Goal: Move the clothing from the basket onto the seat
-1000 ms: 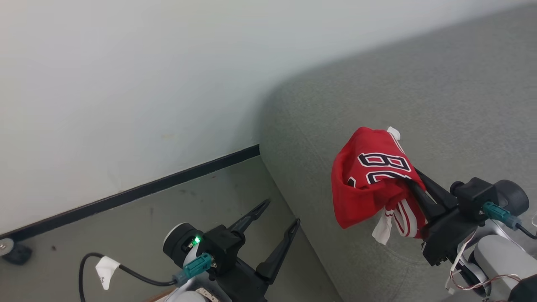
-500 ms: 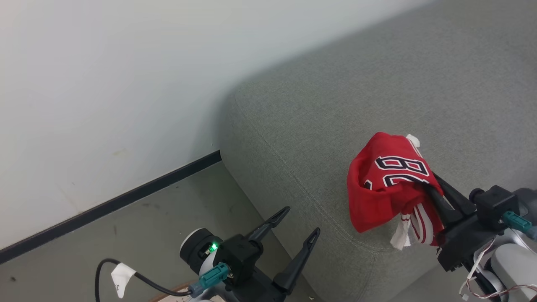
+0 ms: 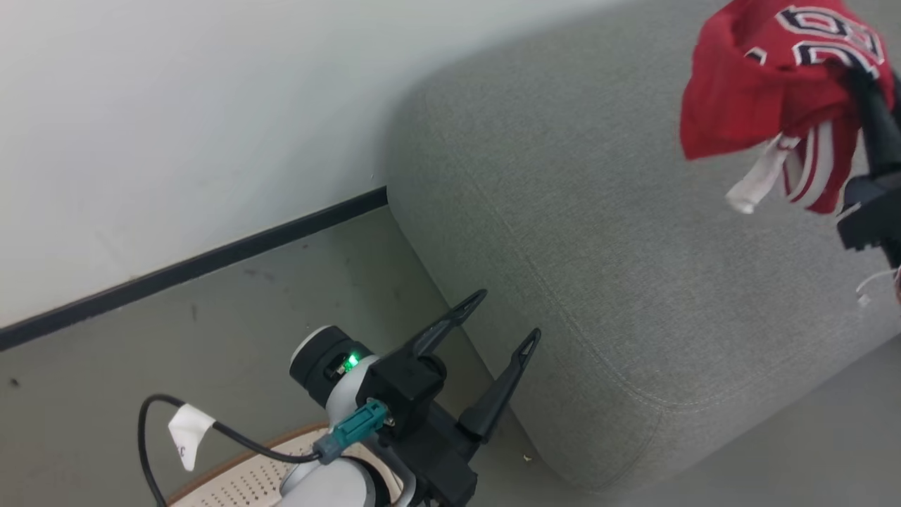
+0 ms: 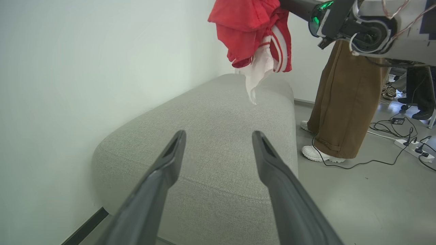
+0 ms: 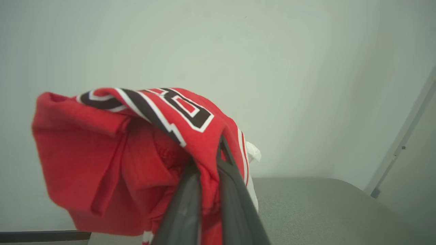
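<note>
**Red clothing (image 3: 753, 77) clamped in my right gripper (image 3: 855, 70), above the seat (image 3: 598, 211)**

My right gripper's fingers are pinched together on a bunched red garment with dark numerals and white-striped trim, at the upper right of the head view. It hangs clear of the grey seat, and a white flap dangles below it. My left gripper (image 3: 507, 315) sits at lower centre, fingers spread wide and holding nothing, just beside the seat's rounded corner. The basket (image 3: 239, 479) shows at the bottom edge, under my left wrist.

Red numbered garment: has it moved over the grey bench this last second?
Yes. The red numbered garment now hangs farther from the near edge of the grey fabric bench.
</note>
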Robot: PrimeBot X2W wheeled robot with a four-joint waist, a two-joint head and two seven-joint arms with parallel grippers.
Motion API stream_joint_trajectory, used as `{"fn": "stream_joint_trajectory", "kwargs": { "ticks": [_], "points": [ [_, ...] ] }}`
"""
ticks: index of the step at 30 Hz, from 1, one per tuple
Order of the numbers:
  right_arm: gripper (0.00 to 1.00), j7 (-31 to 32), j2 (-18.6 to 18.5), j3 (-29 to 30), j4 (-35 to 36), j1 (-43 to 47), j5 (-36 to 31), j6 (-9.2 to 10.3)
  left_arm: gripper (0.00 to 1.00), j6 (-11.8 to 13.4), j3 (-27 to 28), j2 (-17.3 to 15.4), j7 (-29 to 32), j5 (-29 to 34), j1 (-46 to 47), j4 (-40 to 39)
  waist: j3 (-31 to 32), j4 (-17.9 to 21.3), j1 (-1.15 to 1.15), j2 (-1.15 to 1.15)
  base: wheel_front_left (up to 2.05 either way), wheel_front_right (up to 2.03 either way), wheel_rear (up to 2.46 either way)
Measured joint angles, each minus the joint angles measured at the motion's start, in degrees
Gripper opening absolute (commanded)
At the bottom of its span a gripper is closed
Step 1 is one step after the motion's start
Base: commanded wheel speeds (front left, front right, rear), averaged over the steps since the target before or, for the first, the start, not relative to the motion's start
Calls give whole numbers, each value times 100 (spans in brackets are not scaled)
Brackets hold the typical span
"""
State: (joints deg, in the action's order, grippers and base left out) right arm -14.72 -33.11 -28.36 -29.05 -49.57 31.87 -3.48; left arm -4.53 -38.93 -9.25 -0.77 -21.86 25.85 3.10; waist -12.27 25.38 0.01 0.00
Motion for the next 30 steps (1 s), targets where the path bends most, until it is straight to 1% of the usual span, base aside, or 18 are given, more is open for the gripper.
{"fn": "stream_joint_trajectory", "kwargs": {
  "ticks": [3,9,15,17,18,20,21,23,25,30],
  "points": [
    [0,0,-62,174,-383,-360,51,0,100,1,1,4,78,73,211,-104,-201,-123,0,0,0,0,0],
    [0,0,-356,439,-1125,-797,94,-5,100,-3,-52,78,221,174,662,-252,-592,-441,0,0,0,0,0],
    [0,0,-407,466,-1747,-864,79,-7,100,-11,-145,164,302,240,926,-405,-963,-814,1,0,0,0,0],
    [0,1,-414,491,-1890,-864,79,-7,100,-52,-185,166,325,274,950,-443,-1087,-932,1,0,0,0,0],
    [0,1,-414,491,-1890,-864,79,-7,100,-52,-185,166,325,274,950,-443,-1087,-932,1,0,0,0,0],
    [0,1,-391,511,-2096,-878,78,2,100,-54,-237,164,371,386,985,-533,-1274,-1092,0,0,0,0,0],
    [0,1,-391,511,-2096,-878,78,2,100,-54,-237,164,371,386,985,-533,-1274,-1092,0,0,0,0,0],
    [0,1,-338,516,-2223,-932,77,11,100,-56,-240,158,381,398,1054,-579,-1401,-1186,0,1,0,0,0],
    [0,0,-227,514,-2298,-1002,54,67,100,-58,-241,146,416,431,1092,-598,-1526,-1267,0,0,0,0,0],
    [0,1,242,468,-2629,-1042,46,96,100,-60,-235,65,421,441,1163,-565,-1795,-1419,1,1,0,0,0]
  ]
}}
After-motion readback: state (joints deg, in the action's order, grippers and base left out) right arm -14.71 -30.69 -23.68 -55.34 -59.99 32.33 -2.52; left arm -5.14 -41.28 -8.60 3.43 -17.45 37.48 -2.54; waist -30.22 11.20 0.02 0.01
